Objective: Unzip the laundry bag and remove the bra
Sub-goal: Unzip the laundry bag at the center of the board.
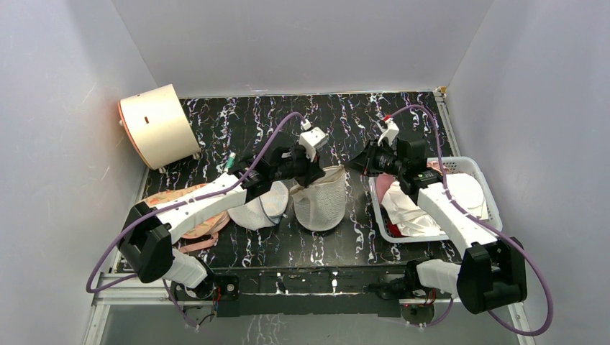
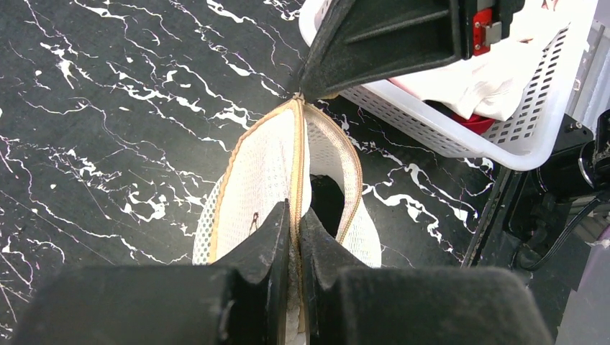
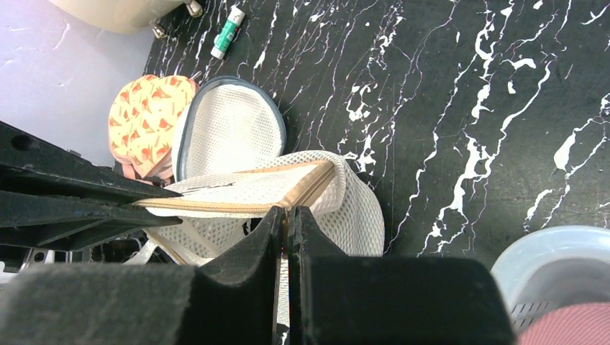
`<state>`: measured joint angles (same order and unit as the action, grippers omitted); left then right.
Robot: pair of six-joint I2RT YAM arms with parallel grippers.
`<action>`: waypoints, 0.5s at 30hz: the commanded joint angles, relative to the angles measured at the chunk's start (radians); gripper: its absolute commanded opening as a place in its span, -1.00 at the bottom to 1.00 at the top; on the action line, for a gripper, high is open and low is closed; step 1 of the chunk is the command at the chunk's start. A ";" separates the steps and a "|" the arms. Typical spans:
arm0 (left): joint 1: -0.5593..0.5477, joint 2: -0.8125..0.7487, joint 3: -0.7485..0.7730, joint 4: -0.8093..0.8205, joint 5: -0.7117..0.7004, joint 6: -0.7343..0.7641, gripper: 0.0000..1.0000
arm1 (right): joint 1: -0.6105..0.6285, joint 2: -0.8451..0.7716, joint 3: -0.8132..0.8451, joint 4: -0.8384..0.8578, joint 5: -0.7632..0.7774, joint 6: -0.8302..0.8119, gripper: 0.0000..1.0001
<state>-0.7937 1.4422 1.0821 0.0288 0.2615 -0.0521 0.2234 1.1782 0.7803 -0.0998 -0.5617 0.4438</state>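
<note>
my left claw (image 2: 295,215) is clenched on the tan zip tape (image 2: 296,144) of the round cream-beige mesh laundry bag (image 2: 262,169). it sits low in the middle of the left wrist view, with the tape pinched flat between the two black fingers. my right claw (image 3: 286,212) is clenched too, on the same bag at the bottom centre of the right wrist view. seen from the left wrist, its tip meets the far end of the tape near the top of the frame. in the top view the bag stands on edge at the centre of the black marbled table (image 1: 237,118), strung between the two claws. the white perforated plastic basket (image 2: 503,126) fills the upper right of the left wrist view.

the zip looks partly undone. a gap opens to the right of the tape, and in it shows what i take for a black part of the white-to-grey moulded-cup bra (image 2: 327,205). the rest is hidden by mesh, so i cannot tell how it lies.

i judge the bag light and limp, folding wherever it is not held taut. the firmer tape beside the zip is the place to hold, since open mesh could snag or stretch. the bra should be light too, with springy cups. a strap or cup edge reached through the gap would be my grip once the opening is wide enough.
</note>
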 commanded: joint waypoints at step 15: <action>0.005 -0.015 0.049 -0.058 -0.051 0.020 -0.39 | 0.046 -0.071 0.053 0.074 -0.111 0.021 -1.00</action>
<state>-0.7940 1.4258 1.0863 -0.0059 0.2211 -0.0429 0.2226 1.1545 0.7807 -0.0807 -0.6685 0.4480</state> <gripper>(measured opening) 0.248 0.031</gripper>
